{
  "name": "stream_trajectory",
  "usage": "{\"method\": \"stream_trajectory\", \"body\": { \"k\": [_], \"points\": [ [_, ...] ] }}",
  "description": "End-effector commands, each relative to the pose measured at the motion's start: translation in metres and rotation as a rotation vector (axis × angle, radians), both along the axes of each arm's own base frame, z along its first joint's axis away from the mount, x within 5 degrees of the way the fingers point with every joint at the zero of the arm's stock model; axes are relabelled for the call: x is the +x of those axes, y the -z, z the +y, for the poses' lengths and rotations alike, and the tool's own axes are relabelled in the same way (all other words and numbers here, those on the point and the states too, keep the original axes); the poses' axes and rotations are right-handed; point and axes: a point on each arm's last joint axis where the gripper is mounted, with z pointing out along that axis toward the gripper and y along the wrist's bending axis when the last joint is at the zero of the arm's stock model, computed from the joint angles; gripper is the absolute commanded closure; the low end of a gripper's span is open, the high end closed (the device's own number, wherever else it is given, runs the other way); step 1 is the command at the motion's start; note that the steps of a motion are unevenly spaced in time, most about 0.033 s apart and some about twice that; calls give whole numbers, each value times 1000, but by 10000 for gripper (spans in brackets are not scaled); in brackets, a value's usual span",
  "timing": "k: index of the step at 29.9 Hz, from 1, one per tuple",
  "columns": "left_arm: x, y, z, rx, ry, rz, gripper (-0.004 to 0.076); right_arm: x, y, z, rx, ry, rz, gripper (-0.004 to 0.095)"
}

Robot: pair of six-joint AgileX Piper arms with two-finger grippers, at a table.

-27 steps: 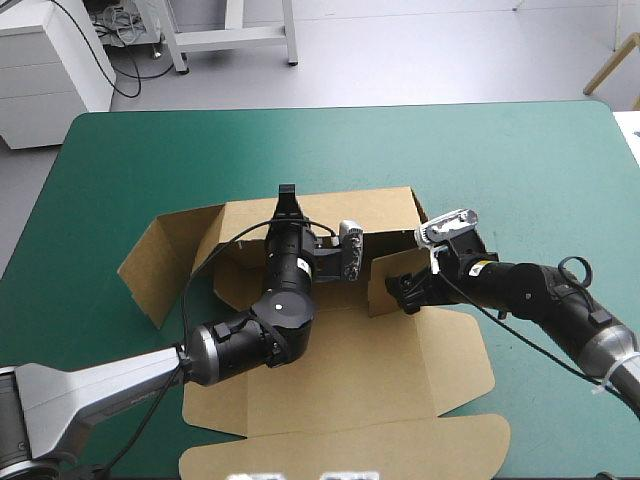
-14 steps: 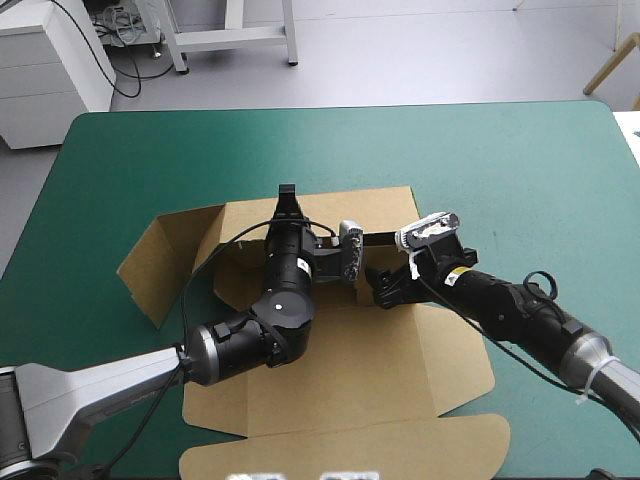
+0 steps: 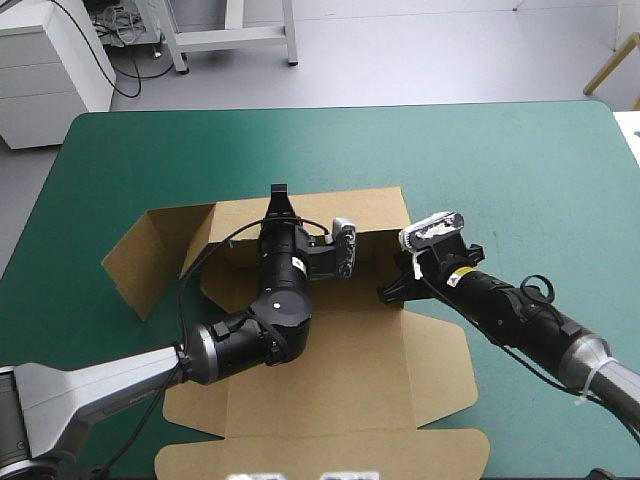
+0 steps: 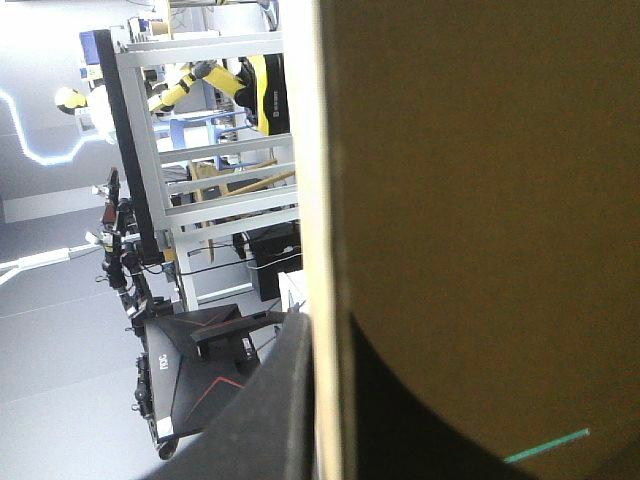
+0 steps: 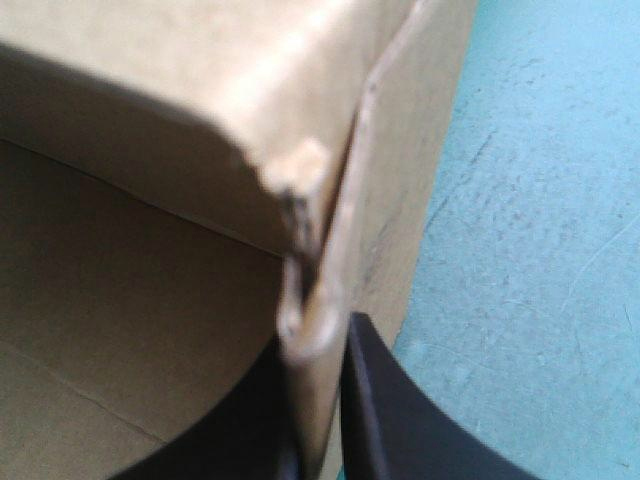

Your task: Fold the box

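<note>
One brown box sits mid-table, part-formed. Its base and lid panel lie flat toward the near edge, the far wall stands upright, and the left flap is raised and splayed outward. At the far wall's top edge, the left gripper is clamped on, with the board edge pinched between its black fingers. At the short right side wall, the right gripper is nipped on, all but closed with board sandwiched between. The teal-green cover shows all around the box.
</note>
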Motion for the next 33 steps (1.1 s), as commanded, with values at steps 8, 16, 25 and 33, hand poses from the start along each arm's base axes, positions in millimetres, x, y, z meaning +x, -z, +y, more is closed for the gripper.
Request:
{"method": "stream_trajectory", "body": {
  "k": [8, 16, 25, 33],
  "points": [
    [-7, -12, -10, -88, 104, -2, 241, 2, -24, 2, 55, 14, -112, 926],
    [-4, -16, -16, -96, 134, -98, 33, 3, -25, 2, 57, 16, -120, 925],
    [-29, -21, -25, -56, 113, -156, 34, 23, -36, -11, 85, 103, -135, 925],
    [-45, -22, -33, -50, 135, -168, 34, 61, -47, -36, 4, 174, -135, 925]
  ]
}}
